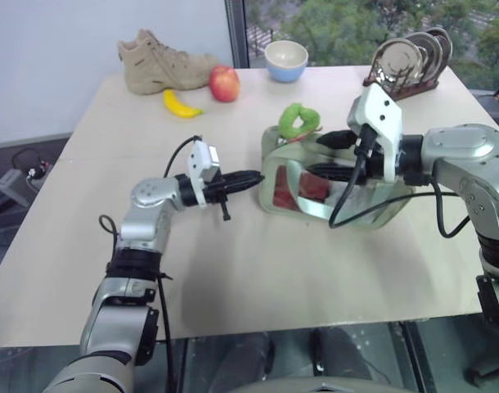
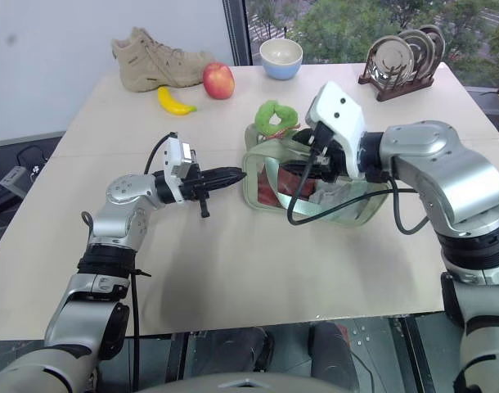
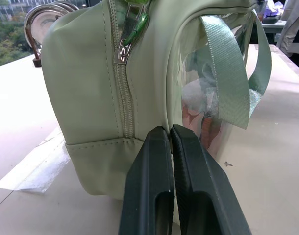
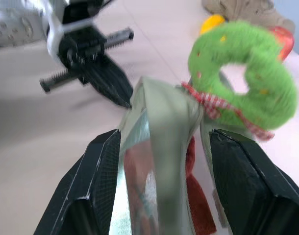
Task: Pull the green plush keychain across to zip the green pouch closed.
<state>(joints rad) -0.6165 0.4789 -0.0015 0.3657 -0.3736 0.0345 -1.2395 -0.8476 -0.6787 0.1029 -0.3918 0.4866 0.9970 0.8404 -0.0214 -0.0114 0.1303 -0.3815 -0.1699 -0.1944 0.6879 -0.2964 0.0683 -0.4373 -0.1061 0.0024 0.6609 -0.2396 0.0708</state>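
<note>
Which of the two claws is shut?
The left claw, its black fingers pressed together at the green pouch's end; the right claw stands open.

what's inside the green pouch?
Through the clear window of the green pouch, something red shows, with a paler whitish item beside it. What they are can't be told: the green straps, opaque fabric walls and the right gripper cover the rest.
</note>
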